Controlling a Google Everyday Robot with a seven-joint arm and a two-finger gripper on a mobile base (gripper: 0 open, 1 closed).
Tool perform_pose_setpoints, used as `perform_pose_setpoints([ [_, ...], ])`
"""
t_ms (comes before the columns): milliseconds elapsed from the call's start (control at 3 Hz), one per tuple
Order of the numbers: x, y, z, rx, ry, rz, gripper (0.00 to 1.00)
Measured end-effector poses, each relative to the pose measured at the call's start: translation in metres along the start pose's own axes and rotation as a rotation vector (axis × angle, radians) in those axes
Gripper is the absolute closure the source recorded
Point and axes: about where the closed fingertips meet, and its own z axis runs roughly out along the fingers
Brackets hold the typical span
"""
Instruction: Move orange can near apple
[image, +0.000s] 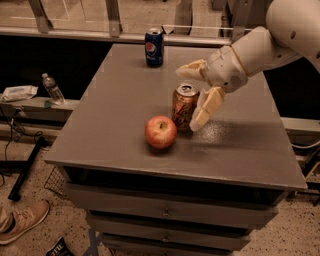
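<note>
The orange can (184, 106) stands upright on the grey table (120, 110), just right of and behind the red apple (161, 132), almost touching it. My gripper (196, 95) is open, with one finger above and behind the can's top and the other finger (206, 108) just to the can's right. The fingers stand apart from the can and hold nothing.
A dark blue Pepsi can (154, 47) stands at the table's far edge. A plastic water bottle (52, 88) and a white packet (19, 92) lie on a low ledge at left. Drawers sit below the tabletop. A shoe (20, 221) is on the floor at lower left.
</note>
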Motion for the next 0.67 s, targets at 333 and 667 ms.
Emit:
perform_pose_setpoints([
  [333, 0.014, 0.008, -0.039, 0.085, 0.183, 0.043, 0.0],
  [667, 0.04, 0.026, -0.105, 0.227, 0.367, 0.137, 0.0],
])
